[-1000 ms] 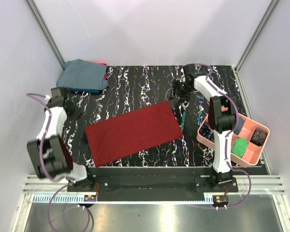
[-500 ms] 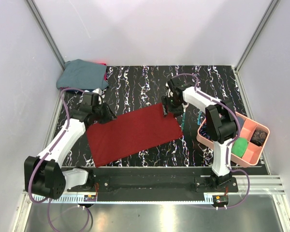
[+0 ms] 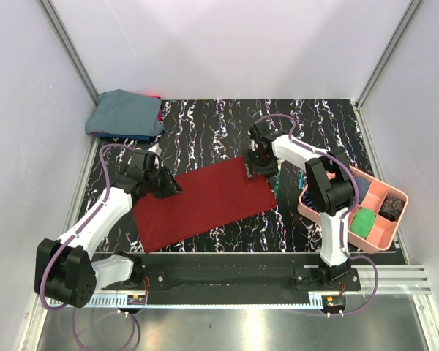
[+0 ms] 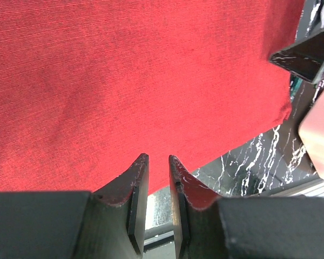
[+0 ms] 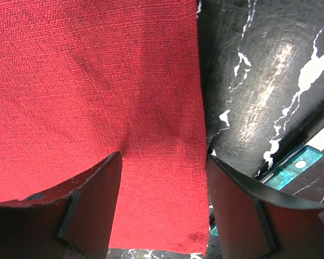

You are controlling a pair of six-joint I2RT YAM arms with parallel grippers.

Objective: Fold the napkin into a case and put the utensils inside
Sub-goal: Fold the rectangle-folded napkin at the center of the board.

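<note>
The dark red napkin lies flat and unfolded mid-table, turned slightly askew. My left gripper hovers over its far left part; in the left wrist view its jaws stand a narrow gap apart above the cloth with nothing between them. My right gripper is at the napkin's far right corner, wide open, straddling the cloth's edge with one finger over cloth and the other over bare table. A slim teal utensil handle lies just past the napkin's right edge, mostly in view beside the right gripper.
A pink compartment tray with green and dark items sits at the right, beside the right arm. A blue-grey cloth bundle lies at the far left corner. White walls and metal posts enclose the black marbled mat.
The left arm swung in from the table's left edge to the napkin's far left part. The right gripper came down from the far side onto the napkin's far right corner.
</note>
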